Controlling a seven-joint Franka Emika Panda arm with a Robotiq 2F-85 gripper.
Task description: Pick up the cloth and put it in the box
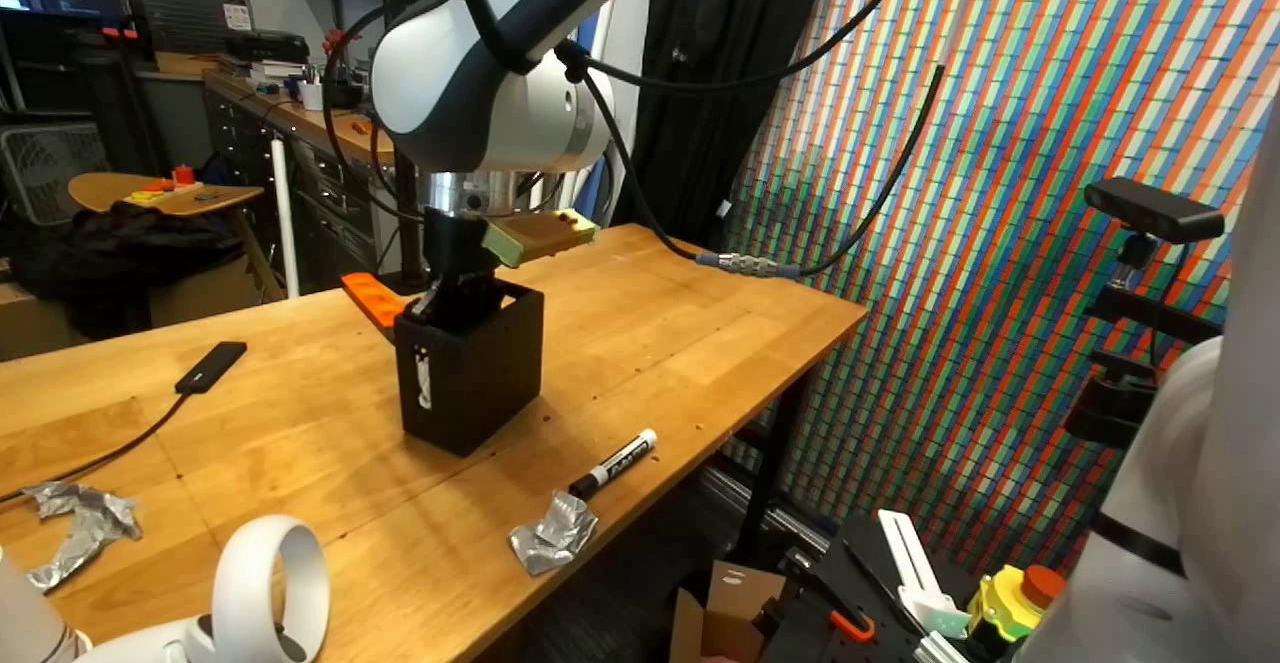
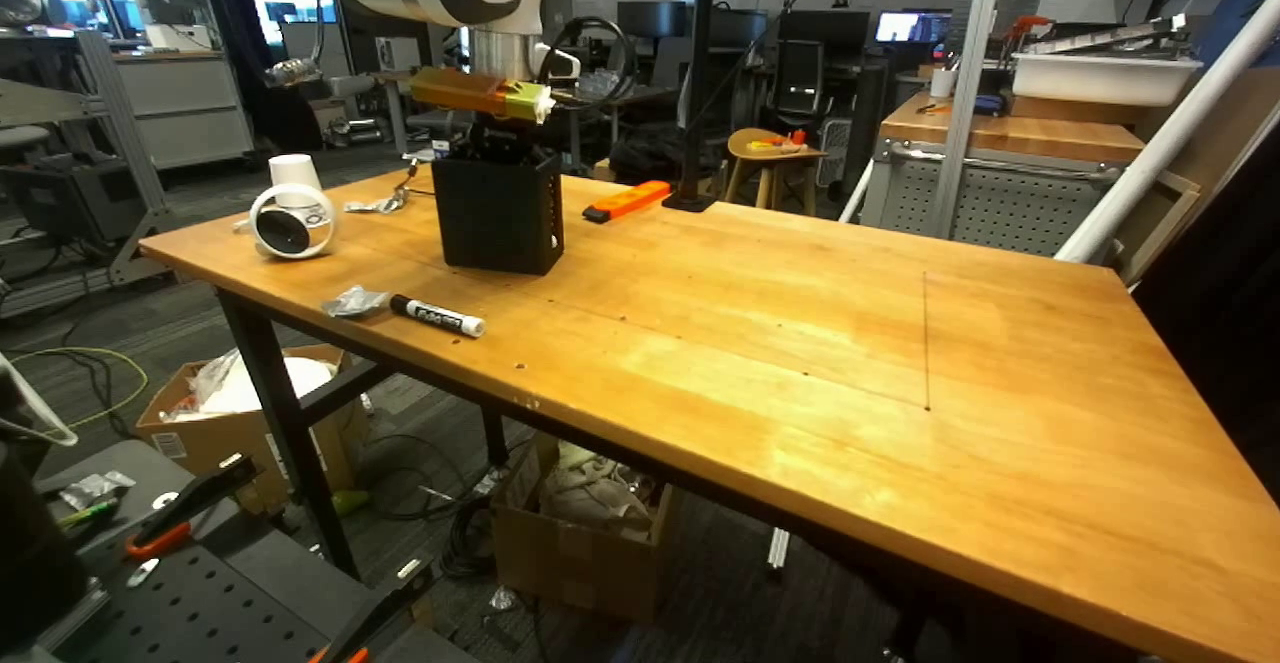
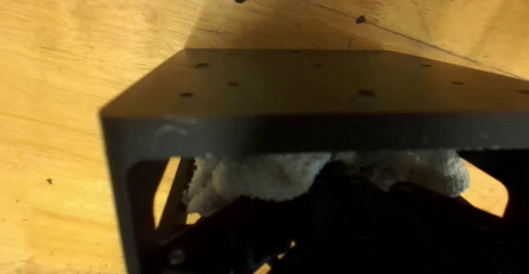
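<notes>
The robot's arm [image 1: 430, 78] hangs in from the top of the frame in both exterior views, and its gripper [image 1: 460, 295] sits down in the mouth of the black box [image 1: 485, 373], which stands left of centre on the wooden table [image 1: 680, 333]. Its jaws are shut, but I can't tell whether they are clenched on anything, since the fingertips are lost in the dark inside. The pale cloth [image 3: 264, 179] is in the box: in the wrist view it bunches across the middle of the frame, partly hidden by the gripper's black form, and a strip of white [image 1: 424, 383] shows through the box's side in an exterior view. Toward the bottom centre there, a marker [image 1: 615, 463] lies just beside a crumpled silvery scrap [image 1: 555, 535], both near the table's edge. A white ring-shaped device [image 1: 235, 583] sits at the lower left, and in an exterior view an orange-and-black bar [image 2: 630, 201] lies in the upper middle, right of the box and apart from it.
</notes>
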